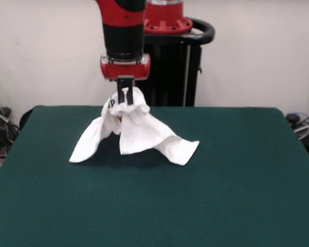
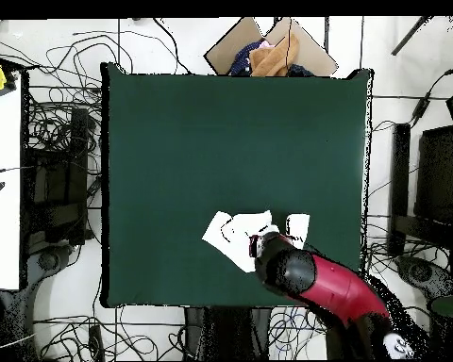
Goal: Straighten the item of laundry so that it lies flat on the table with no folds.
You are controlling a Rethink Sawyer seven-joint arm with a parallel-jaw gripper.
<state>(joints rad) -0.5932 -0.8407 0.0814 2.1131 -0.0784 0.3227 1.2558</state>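
Observation:
The item of laundry [image 1: 139, 131], a small white T-shirt with a bit of black lettering showing near its top, hangs bunched like a tent from my gripper [image 1: 125, 98]. The gripper is shut on the shirt's peak. The shirt's lower corners rest on the dark green table [image 1: 221, 195], spreading left and right. Seen from overhead, the shirt [image 2: 232, 234] lies near the table's [image 2: 230, 132] bottom edge, partly hidden under my red and black arm [image 2: 315, 283], which covers the gripper there.
A cardboard box [image 2: 268, 52] with orange and blue cloth sits past the table's top edge in the overhead view. Cables and equipment surround the table on the floor. The black pedestal [image 1: 170, 67] stands just behind the shirt.

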